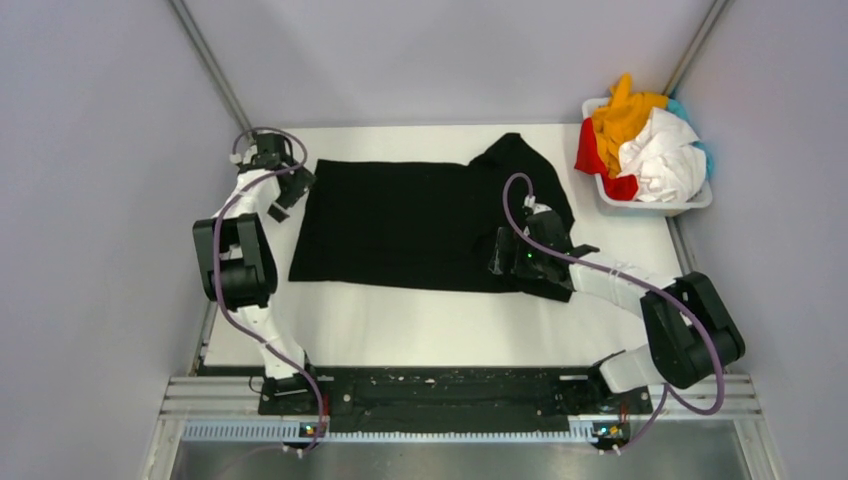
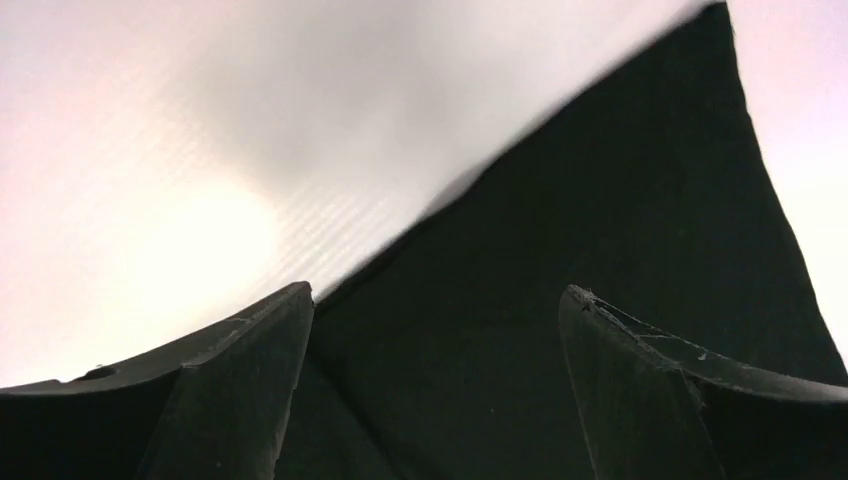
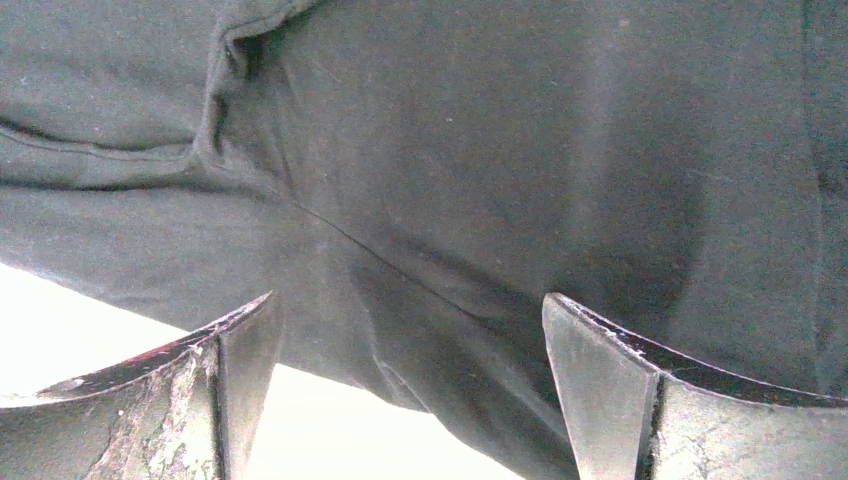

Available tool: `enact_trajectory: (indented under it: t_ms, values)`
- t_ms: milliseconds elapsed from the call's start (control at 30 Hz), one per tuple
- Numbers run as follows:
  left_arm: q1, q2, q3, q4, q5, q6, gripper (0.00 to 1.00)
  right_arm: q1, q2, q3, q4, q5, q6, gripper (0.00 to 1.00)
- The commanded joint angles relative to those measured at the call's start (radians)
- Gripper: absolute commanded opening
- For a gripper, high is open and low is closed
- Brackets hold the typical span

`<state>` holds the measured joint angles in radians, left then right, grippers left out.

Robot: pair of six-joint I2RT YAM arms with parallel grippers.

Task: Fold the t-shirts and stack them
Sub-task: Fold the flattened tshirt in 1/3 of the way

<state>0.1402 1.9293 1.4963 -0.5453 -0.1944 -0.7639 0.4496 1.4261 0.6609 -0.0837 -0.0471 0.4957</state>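
- White table (image 1: 420, 325): holds all the rest.
- Black t-shirt (image 1: 400, 220): lies spread flat across the middle of the table, with cloth bunched up at the far right.
- White basket (image 1: 700, 200): sits at the far right corner, full of orange-yellow, red, white and teal t-shirts (image 1: 650, 145).
- Right gripper (image 3: 408, 300): hangs wide open over the black cloth, gripping nothing.
- Left gripper (image 2: 435, 300): wide open too, at the far left corner of the black cloth.

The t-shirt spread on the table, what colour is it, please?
The t-shirt is plain black; top external view.
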Motion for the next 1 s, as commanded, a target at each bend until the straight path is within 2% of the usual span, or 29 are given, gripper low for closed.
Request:
enact_trajectory:
  t_ms: [0,100,267,433,567,700,833,967]
  values:
    - [-0.043,-0.127,-0.144,0.054,0.126,0.007,0.97,0.002,-0.061,-0.011,-0.041,0.041,-0.019,0.99]
    - [-0.088,-0.232,-0.31,0.159,0.244,0.005,0.97,0.004,-0.068,-0.02,-0.034,0.017,-0.022,0.99]
    - [-0.169,-0.274,-0.454,0.207,0.263,-0.01,0.98,0.004,-0.108,0.004,-0.042,0.054,-0.04,0.99]
    - [-0.175,-0.242,-0.517,0.227,0.259,-0.014,0.97,-0.023,-0.062,0.031,-0.034,0.076,-0.045,0.99]
    - [-0.175,-0.209,-0.536,0.232,0.222,-0.013,0.97,-0.026,0.021,0.016,0.037,0.093,-0.041,0.99]
    - [-0.178,-0.19,-0.544,0.215,0.244,-0.003,0.95,-0.024,0.073,0.027,-0.039,0.081,-0.008,0.99]
    - [-0.179,-0.28,-0.638,0.2,0.266,-0.009,0.95,-0.01,-0.032,-0.085,-0.073,0.004,0.048,0.98]
    - [-0.179,-0.399,-0.781,0.168,0.272,-0.043,0.95,0.024,-0.187,-0.178,-0.228,-0.005,0.08,0.99]
